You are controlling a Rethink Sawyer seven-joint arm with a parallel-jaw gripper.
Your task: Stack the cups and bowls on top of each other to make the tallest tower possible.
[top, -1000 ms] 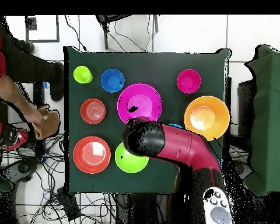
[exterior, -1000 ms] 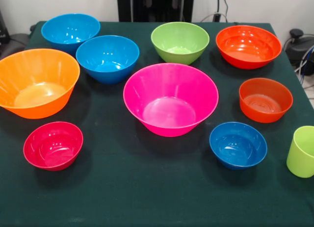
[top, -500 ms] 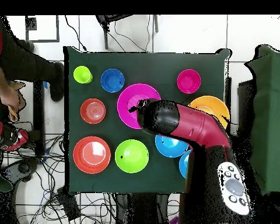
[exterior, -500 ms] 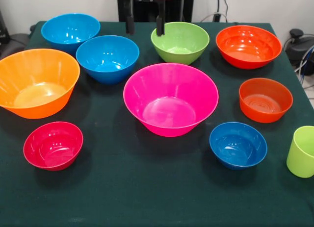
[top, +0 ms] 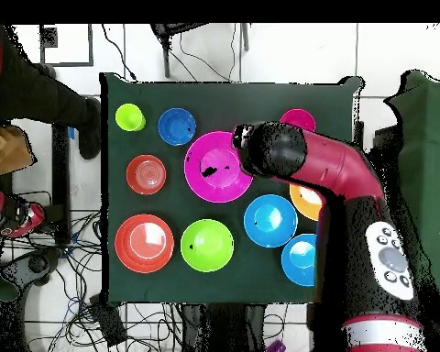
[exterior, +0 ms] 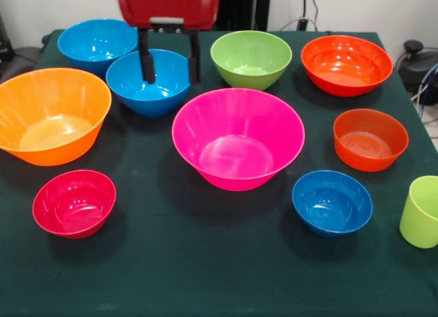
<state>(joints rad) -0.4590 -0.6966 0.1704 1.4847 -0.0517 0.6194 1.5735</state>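
nothing is stacked: every bowl and the cup sit apart on the dark green table [exterior: 205, 262]. in the front view the gripper [exterior: 168, 68] hangs from its red head at the upper left of centre, its two black fingers [exterior: 146, 64] spread wide with nothing between them, high above the table beside the large pink bowl, only lining up with the medium blue bowl [exterior: 150, 82] in this view. behind it, at the top left, stands a second medium blue bowl [exterior: 98, 44], the two just about touching. the large orange bowl [exterior: 50, 116] fills the left edge, with the small crimson bowl [exterior: 74, 203] below it. the large pink bowl [exterior: 238, 138] holds the middle of the frame. the green bowl [exterior: 251, 59] is at the top centre, a large red-orange bowl [exterior: 346, 64] at the top right, a smaller red-orange bowl [exterior: 370, 140] below that, and the small blue bowl [exterior: 332, 202] at the lower right. the lime cup [exterior: 421, 212] stands upright at the right edge, partly cut off. in the overhead view the red arm [top: 334, 174] reaches in from the lower right and covers much of the orange and crimson bowls — the cup sits at the table's upper left corner there. no brand, label or writing can be read on anything. a person's dark trouser leg shows at the left edge of the overhead view.
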